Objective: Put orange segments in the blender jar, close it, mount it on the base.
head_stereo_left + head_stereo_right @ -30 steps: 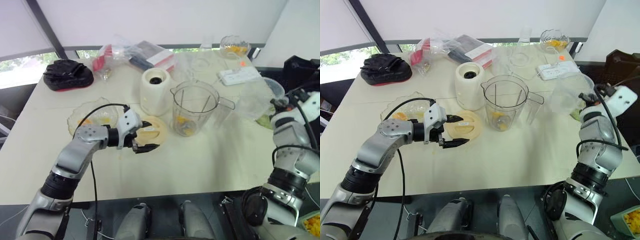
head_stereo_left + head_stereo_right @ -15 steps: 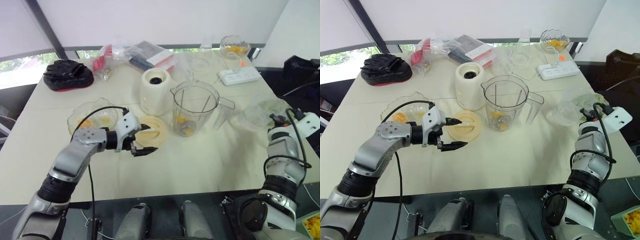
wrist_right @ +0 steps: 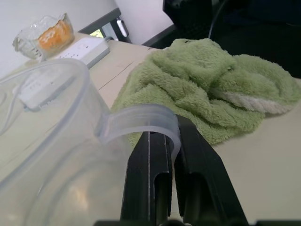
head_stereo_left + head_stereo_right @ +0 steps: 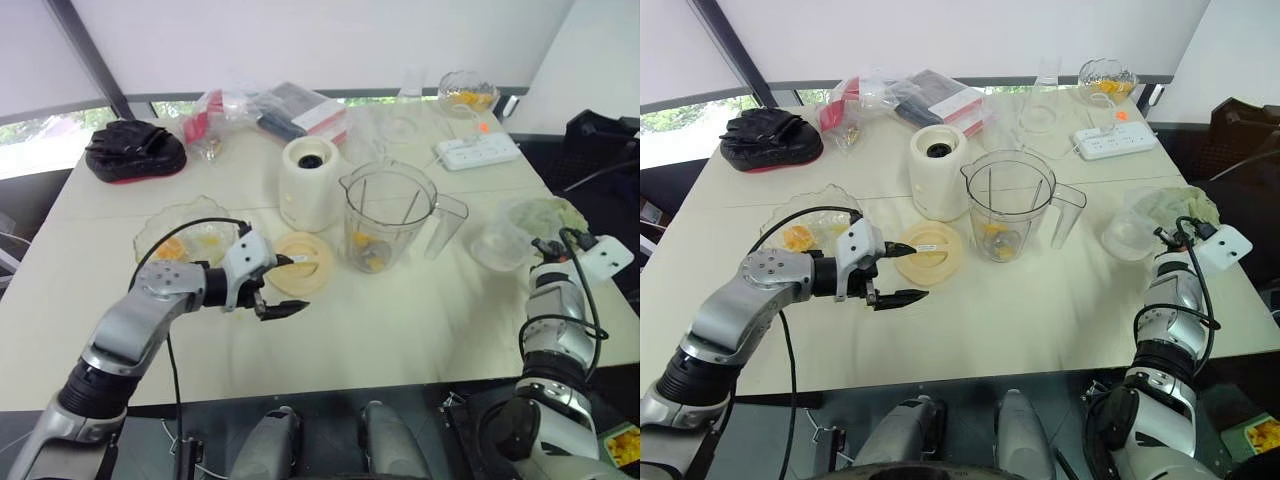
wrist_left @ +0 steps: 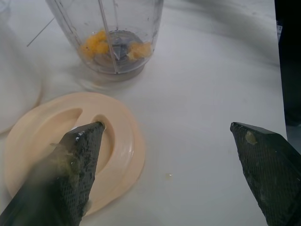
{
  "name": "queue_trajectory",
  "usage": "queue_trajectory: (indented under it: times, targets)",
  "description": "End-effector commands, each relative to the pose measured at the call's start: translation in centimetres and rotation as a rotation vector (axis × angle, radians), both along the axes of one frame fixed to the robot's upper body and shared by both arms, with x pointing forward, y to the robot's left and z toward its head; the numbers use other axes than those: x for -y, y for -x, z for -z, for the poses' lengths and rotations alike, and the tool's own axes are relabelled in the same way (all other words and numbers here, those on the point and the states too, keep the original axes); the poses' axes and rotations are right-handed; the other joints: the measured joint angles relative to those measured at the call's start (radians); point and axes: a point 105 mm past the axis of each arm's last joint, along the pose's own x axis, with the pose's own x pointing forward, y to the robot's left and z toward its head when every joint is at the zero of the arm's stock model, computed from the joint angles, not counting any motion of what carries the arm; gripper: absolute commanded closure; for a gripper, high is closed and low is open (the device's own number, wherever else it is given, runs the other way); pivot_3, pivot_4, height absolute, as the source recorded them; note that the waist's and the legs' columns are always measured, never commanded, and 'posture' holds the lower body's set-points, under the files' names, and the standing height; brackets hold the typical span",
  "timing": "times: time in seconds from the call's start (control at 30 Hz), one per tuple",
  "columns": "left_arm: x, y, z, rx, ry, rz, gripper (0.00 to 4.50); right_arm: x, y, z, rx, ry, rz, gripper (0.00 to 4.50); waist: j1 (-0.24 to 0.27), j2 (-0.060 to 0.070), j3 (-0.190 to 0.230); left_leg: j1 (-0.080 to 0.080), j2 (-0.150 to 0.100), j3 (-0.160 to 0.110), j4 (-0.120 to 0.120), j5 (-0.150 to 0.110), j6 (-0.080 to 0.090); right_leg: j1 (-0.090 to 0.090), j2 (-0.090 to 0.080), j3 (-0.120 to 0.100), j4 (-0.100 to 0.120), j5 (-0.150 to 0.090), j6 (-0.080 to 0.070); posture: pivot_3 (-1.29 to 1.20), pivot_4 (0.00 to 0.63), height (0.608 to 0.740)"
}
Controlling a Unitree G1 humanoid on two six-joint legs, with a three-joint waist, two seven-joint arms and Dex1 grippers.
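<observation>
Blender jar [image 4: 388, 215] as marker: nearer and to its left, the left claw [image 4: 297, 283] is released, one finger over the cream lid [image 4: 303, 263] lying flat on the surface [image 4: 400, 320]. Right of the jar, the right claw [image 3: 171, 141] is clenched on the handle of a clear jug [image 3: 42, 141]. The jar stands upright and uncovered, orange segments [image 5: 99, 41] at its bottom; the base [image 4: 312, 183] stands just behind-left.

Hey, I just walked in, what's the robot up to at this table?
It's partway through loading a blender. The blender jar stands open beside the white base, with a few orange segments at its bottom. The left gripper is open at the cream lid lying flat on the table, not yet gripping it. The right gripper, fingers shut, sits by a clear container and a green towel.
</observation>
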Motion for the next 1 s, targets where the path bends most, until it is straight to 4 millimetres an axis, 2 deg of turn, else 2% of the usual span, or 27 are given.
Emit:
queue_trajectory:
  times: [0.03, 0.07, 0.1, 0.17, 0.23, 0.6, 0.8, 1.0]
  targets:
    - [-0.1, 0.2, -1.1, 0.045, 0.011, -0.006, 0.0, 0.1, -0.4, -1.7, 0.032, 0.074, -0.015, 4.47, 0.0, 0.0, 0.0, 0.0, 0.0, 0.0, 0.0, 0.0, 0.0, 0.0, 0.0, 0.0, 0.0, 0.0, 0.0, 0.0, 0.15, 0.74]
    - [-0.1, 0.2, -1.1, 0.045, 0.012, -0.007, 0.0, 0.1, -0.4, -1.6, 0.031, 0.073, -0.019, 4.47, -0.001, 0.0, 0.0, 0.0, 0.0, 0.0, 0.0, 0.0, 0.0, 0.0, 0.0, 0.0, 0.0, 0.0, 0.0, 0.0, 0.15, 0.74]
    - [0.0, 0.2, -1.1, 0.045, 0.012, -0.008, 0.0, 0.1, -0.3, -1.6, 0.025, 0.079, -0.015, 4.17, -0.001, 0.0, 0.0, 0.0, 0.0, 0.0, 0.0, 0.0, 0.0, 0.0, 0.0, 0.0, 0.0, 0.0, 0.0, 0.0, 0.15, 0.74]
    - [0.0, 0.2, -1.0, 0.045, 0.014, -0.009, 0.0, 0.3, -0.2, -1.5, 0.016, 0.089, -0.003, 3.51, -0.001, 0.0, 0.0, 0.0, 0.0, 0.0, 0.0, 0.0, 0.0, 0.0, 0.0, 0.0, 0.0, 0.0, 0.0, 0.0, 0.15, 0.74]
    - [0.1, 0.2, -1.0, 0.046, 0.016, -0.01, 0.0, 0.4, -0.1, -1.5, 0.009, 0.097, -0.002, 2.54, 0.0, 0.0, 0.0, 0.0, 0.0, 0.0, 0.0, 0.0, 0.0, 0.0, 0.0, 0.0, 0.0, 0.0, 0.0, 0.0, 0.15, 0.74]
    - [0.4, 0.0, -0.9, 0.049, 0.018, -0.007, 0.0, 0.5, 0.9, -0.7, -0.022, 0.108, 0.012, 2.54, 0.0, 0.0, 0.0, 0.0, 0.0, 0.0, 0.0, 0.0, 0.0, 0.0, 0.0, 0.0, 0.0, 0.0, 0.0, 0.0, 0.15, 0.74]
    - [0.6, 0.1, -0.4, 0.048, 0.017, 0.003, 0.0, -0.1, 2.0, -0.3, -0.035, 0.124, 0.004, 2.54, 0.002, 0.0, 0.0, 0.0, 0.0, 0.0, 0.0, 0.0, 0.0, 0.0, 0.0, 0.0, 0.0, 0.0, 0.0, 0.0, 0.15, 0.74]
    - [0.9, -0.1, -0.1, 0.045, 0.028, 0.02, 0.0, -1.0, 2.8, -0.8, -0.037, 0.153, -0.035, 2.54, 0.003, 0.0, 0.0, 0.0, 0.0, 0.0, 0.0, 0.0, 0.0, 0.0, 0.0, 0.0, 0.0, 0.0, 0.0, 0.0, 0.15, 0.74]
